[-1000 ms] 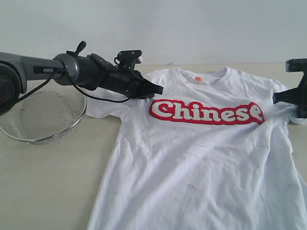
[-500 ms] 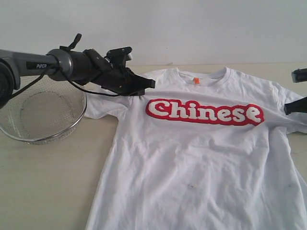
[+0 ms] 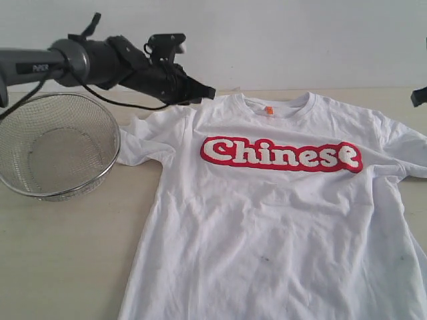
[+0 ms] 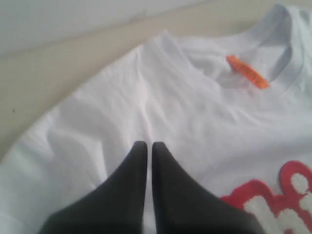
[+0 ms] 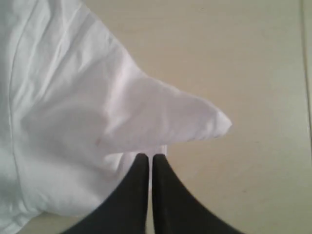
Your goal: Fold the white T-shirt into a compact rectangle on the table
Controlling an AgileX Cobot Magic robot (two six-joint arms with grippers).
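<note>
Two clenched, empty hands over one spread T-shirt (image 3: 280, 227)
Left hand (image 3: 208, 93), upper left, and right hand (image 5: 147, 156) hang near its sleeves, likely for folding.

At the upper left of the exterior view, the left arm (image 3: 63, 59) is a grey metallic tube with small white lettering (too blurred to read whole), running into bulkier black housings. A thin black cable (image 3: 133, 107) loops beneath it. The left gripper (image 3: 211, 92) tapers to a black point. In the wrist views, it and the right gripper (image 5: 149, 157) each show two smooth, matte-black, wedge-shaped fingers (image 4: 124, 197).
</note>
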